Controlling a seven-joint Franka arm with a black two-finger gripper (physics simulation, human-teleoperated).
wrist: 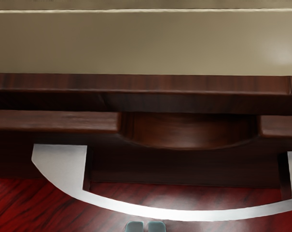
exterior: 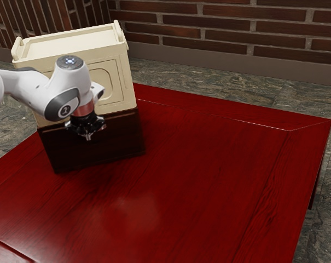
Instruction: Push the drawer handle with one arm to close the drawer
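**Closed gripper (exterior: 88, 137) at the drawer handle (wrist: 184, 214)**

A two-tone cabinet stands on the red table (exterior: 209, 170), by the table corner toward the exterior view's upper left. Its upper part is a cream box (exterior: 113, 57) with a raised rail at each end of the top and a recessed panel on the front; below it is a dark wood base (exterior: 121, 145). The arm (exterior: 34, 90) comes in from the exterior view's left, and the gripper points down in front of the base.

The wrist view shows the drawer (wrist: 54, 122) in the dark base, with a rounded cutout (wrist: 189, 133) in its top edge. A dark band lies between that edge and the wood rim (wrist: 146, 83) under the cream box; I cannot tell from it how far out the drawer stands. The white handle bows outward from the drawer front over the red table.

The gripper (wrist: 146, 226) is narrow, its two fingertips side by side with only a thin slit between them and nothing held. They are just beside the middle stretch of the handle, on its outer side; whether they touch it I cannot tell.
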